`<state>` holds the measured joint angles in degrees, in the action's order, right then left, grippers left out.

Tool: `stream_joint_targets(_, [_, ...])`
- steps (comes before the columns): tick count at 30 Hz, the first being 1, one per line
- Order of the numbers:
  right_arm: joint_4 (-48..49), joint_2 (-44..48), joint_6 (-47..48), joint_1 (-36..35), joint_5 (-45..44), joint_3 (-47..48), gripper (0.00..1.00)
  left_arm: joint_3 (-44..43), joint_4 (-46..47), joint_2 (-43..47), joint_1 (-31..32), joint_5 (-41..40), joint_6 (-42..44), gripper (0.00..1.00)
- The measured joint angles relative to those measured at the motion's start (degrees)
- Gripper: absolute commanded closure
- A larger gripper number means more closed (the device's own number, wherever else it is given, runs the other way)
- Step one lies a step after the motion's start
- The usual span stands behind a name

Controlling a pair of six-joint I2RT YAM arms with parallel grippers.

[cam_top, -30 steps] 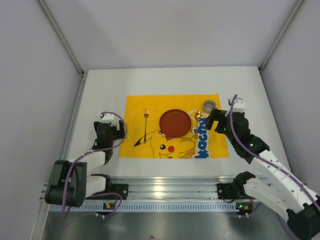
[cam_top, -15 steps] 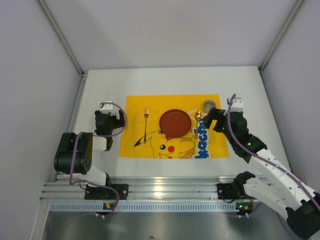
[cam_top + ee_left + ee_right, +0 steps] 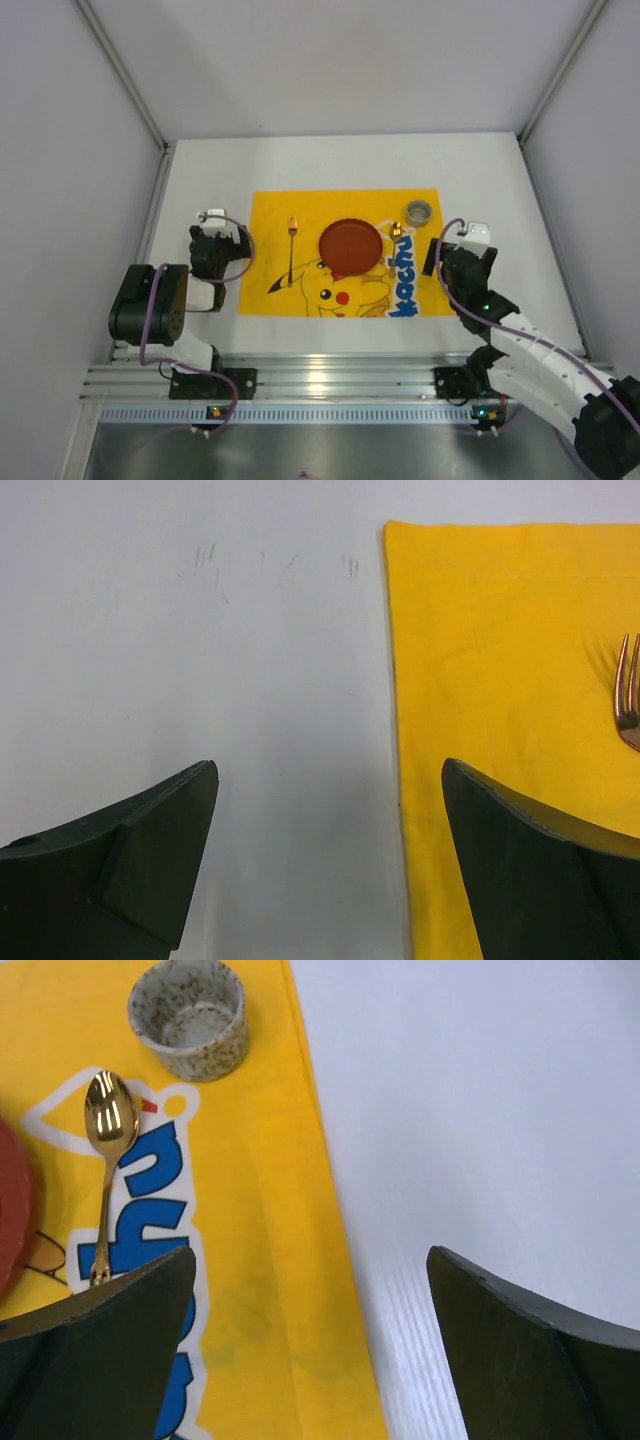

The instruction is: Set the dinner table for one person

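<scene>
The white dinner table (image 3: 330, 160) carries a yellow Pikachu mat (image 3: 275, 210). On the mat lie a gold fork (image 3: 292, 250) at the left, a red plate (image 3: 351, 243) in the middle, a gold spoon (image 3: 396, 240) right of the plate, and a speckled cup (image 3: 418, 210) at the top right. The fork tines (image 3: 627, 695), the spoon (image 3: 108, 1165) and the cup (image 3: 188, 1017) show in the wrist views. My left gripper (image 3: 216, 238) is open and empty over bare table by the mat's left edge (image 3: 398, 730). My right gripper (image 3: 450, 255) is open and empty over the mat's right edge (image 3: 330, 1210).
Grey walls enclose the table on three sides. A ribbed aluminium rail (image 3: 330, 385) runs along the near edge, by both arm bases.
My right gripper has drawn back from the spoon and cup toward the near right. My left arm has shifted a little away from the near edge, the gripper staying by the mat's left edge.
</scene>
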<state>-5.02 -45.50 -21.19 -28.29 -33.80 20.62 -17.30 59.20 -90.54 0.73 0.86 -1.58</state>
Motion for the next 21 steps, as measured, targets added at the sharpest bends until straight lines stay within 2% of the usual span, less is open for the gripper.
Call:
stream_joint_targets(7, [16.57,-0.5,12.44,0.85,-3.87,-5.33,0.0,0.0,0.0,0.0,0.0,0.0,0.0,0.01])
stream_joint_targets(12, [30.4,-6.49,16.52,6.36,-2.32,-11.3,0.0,0.0,0.0,0.0,0.0,0.0,0.0,0.01])
stream_joint_targets(15, [38.01,-12.09,19.19,9.99,1.36,-13.46,0.0,0.0,0.02,0.0,0.0,0.0,0.0,0.01])
stream_joint_targets(21, [53.44,-25.68,23.47,18.1,11.93,-11.19,0.0,0.0,0.02,0.0,0.0,0.0,0.0,0.01])
